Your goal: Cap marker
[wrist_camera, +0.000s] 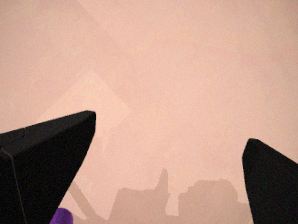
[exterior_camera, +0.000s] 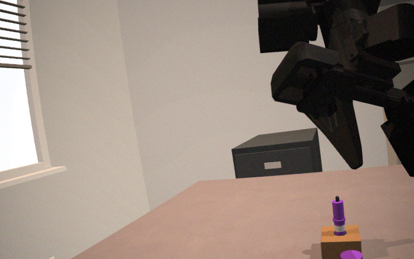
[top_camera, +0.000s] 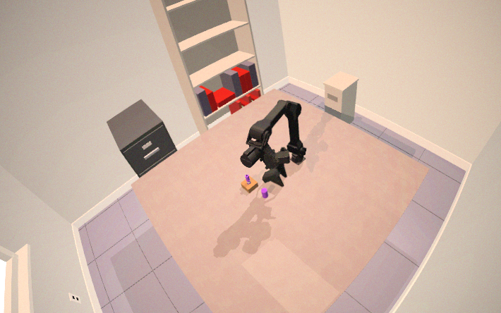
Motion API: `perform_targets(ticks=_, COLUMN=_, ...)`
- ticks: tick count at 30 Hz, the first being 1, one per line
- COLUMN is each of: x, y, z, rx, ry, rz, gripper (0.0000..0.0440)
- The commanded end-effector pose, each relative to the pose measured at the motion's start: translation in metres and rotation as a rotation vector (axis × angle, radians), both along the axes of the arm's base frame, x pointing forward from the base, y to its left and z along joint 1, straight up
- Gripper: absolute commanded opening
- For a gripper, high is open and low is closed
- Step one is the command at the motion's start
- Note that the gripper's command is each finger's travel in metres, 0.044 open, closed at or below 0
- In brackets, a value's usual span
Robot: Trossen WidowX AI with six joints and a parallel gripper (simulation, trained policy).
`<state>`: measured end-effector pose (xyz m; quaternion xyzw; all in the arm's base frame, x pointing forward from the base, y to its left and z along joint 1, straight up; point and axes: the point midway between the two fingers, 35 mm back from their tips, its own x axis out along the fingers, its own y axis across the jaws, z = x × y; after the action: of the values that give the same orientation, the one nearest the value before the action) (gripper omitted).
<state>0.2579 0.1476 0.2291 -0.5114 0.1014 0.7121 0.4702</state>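
Note:
The purple marker (top_camera: 247, 178) (exterior_camera: 338, 210) stands upright in the orange holder block (top_camera: 250, 189) (exterior_camera: 326, 238), its dark tip bare and pointing up. The loose purple cap (top_camera: 264, 193) (exterior_camera: 351, 254) stands on the table close to the block, cut off by the lower edge in the exterior view. A purple piece (wrist_camera: 62, 217), likely the cap, shows at the lower left edge of the wrist view, partly behind a finger. My gripper (top_camera: 284, 180) (exterior_camera: 385, 171) (wrist_camera: 171, 135) is open, with nothing between its fingers. It hangs above the table, higher than the marker, off to one side of the cap and block.
The pinkish table top (top_camera: 322, 217) (exterior_camera: 234, 212) carries the arm, whose shadow falls past the cap. Beyond the table stand a dark drawer cabinet (top_camera: 149, 149) (exterior_camera: 273, 157), a bookshelf (top_camera: 184, 58) with red and grey books, and a pale cabinet (top_camera: 334, 96).

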Motion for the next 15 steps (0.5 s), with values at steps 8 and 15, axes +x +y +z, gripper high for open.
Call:
perform_targets(ticks=8, x=0.013, y=-0.025, z=-0.016, rx=-0.089, ry=0.016, rz=-0.019, gripper=0.0321)
perform_targets(ticks=15, x=0.021, y=-0.043, z=-0.026, rx=-0.148, ry=0.027, rz=-0.030, gripper=0.0321)
